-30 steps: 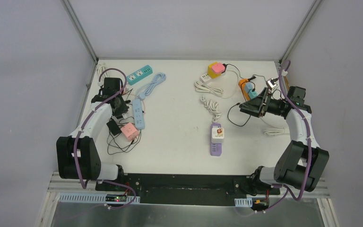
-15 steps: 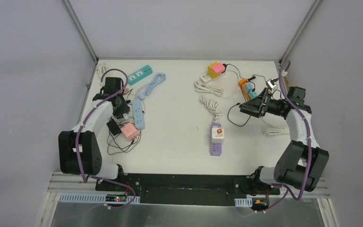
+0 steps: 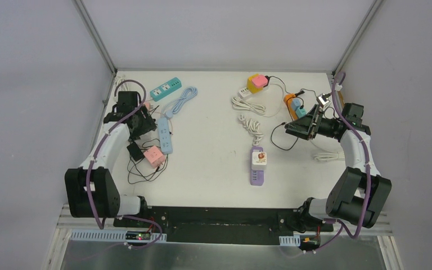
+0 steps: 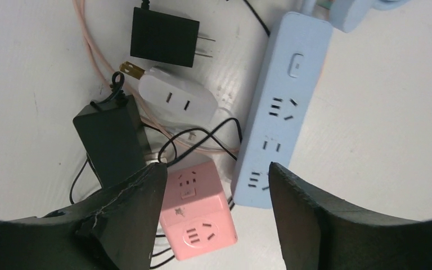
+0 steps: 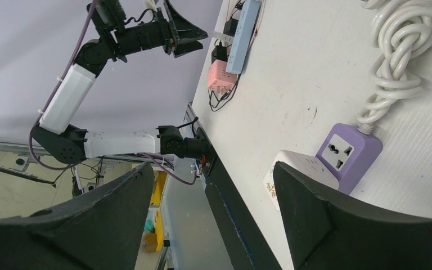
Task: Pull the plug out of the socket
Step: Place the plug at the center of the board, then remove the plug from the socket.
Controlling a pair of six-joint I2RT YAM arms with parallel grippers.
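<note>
Under the spread, empty left tool (image 4: pixel 216 169), pink cube (image 4: pixel 198 216) part-hidden; right tool (image 5: pixel 212 169) spread.

The left arm (image 3: pixel 108 148) and the right arm (image 3: pixel 358 151) are made of white tubes and chunky black joints. A thin purple cable (image 3: pixel 93 185) runs along each arm.

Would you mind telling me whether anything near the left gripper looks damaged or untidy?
A thin black cable lies tangled with a pink cord beside the pink cube socket. On the left gripper, one finger's pad shows pale crack-like lines.
</note>
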